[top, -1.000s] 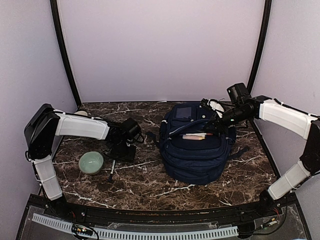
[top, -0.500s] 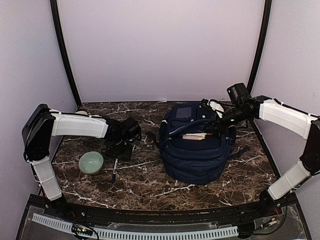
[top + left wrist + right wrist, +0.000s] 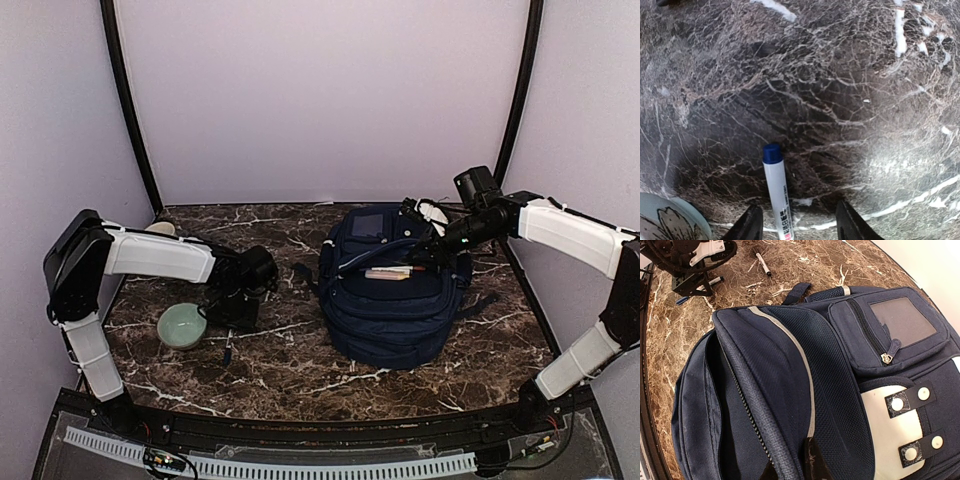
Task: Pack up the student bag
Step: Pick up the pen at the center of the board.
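The student bag (image 3: 390, 305), navy with white stripes, lies on the marble table at the right. Its main compartment is open, with a pale pink-and-white item (image 3: 388, 272) lying in the opening. My right gripper (image 3: 428, 243) is shut on the bag's zipper flap (image 3: 775, 390) and holds it lifted; the gripper (image 3: 790, 467) pinches the flap's edge. My left gripper (image 3: 230, 312) is open and low over a white marker with a blue cap (image 3: 776, 192). The marker lies between the fingers, nearer the left one (image 3: 751, 224), untouched; it also shows in the top view (image 3: 228, 345).
A pale green bowl (image 3: 182, 325) sits just left of the left gripper; its rim shows in the left wrist view (image 3: 665, 220). A second pen (image 3: 763, 263) lies on the table left of the bag. A dark strap (image 3: 303, 272) trails from the bag's left side.
My left gripper has swung nearer and to the left and come down over the marker. The right gripper and the bag have not moved.
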Robot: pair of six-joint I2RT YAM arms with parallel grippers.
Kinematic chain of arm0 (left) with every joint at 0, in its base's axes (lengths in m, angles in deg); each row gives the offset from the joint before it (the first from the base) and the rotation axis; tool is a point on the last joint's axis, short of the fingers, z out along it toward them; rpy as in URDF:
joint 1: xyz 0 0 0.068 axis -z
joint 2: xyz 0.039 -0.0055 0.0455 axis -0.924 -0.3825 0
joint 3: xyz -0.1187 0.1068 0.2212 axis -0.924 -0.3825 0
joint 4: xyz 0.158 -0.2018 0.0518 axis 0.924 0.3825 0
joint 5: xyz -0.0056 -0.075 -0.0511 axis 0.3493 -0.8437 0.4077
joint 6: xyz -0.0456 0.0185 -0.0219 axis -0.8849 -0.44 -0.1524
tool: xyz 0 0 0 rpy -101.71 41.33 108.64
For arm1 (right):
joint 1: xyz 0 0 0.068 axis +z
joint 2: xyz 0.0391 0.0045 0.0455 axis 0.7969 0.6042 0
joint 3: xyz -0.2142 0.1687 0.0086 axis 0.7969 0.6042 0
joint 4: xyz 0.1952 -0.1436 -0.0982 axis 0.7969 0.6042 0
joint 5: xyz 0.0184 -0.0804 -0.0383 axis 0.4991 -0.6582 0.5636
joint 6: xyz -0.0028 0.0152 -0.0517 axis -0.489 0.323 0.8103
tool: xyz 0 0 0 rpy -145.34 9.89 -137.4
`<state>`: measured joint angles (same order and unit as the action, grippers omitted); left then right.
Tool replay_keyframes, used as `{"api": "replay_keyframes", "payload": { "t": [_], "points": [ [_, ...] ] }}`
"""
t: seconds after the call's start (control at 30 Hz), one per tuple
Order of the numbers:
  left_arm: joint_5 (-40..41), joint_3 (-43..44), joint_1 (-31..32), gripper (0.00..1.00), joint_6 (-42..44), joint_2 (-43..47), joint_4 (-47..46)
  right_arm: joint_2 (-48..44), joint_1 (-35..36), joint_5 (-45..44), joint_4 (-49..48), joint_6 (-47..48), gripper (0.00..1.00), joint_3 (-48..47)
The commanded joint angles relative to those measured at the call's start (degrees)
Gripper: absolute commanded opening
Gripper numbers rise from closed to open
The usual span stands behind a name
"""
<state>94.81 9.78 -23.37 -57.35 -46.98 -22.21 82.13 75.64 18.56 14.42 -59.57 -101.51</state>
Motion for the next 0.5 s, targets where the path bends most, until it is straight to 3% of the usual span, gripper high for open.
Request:
{"api": "replay_keyframes", "payload": {
  "t": [0.0, 0.3, 0.47],
  "points": [
    [-3.6, -2.6, 0.2, 0.50, -1.3, 1.5, -0.1, 0.0, 0.0, 3.1, -3.5, 0.4, 0.00, 0.3],
    [-8.1, -3.8, 3.1, 0.30, -1.8, 3.0, -1.2, -0.1, 0.0, 3.5, -3.4, 0.6, 0.00, 0.3],
    [-9.0, -3.8, 6.3, 0.28, -2.8, 3.2, 2.0, -0.2, 0.0, 3.7, -3.2, 0.6, 0.00, 0.1]
  ]
}}
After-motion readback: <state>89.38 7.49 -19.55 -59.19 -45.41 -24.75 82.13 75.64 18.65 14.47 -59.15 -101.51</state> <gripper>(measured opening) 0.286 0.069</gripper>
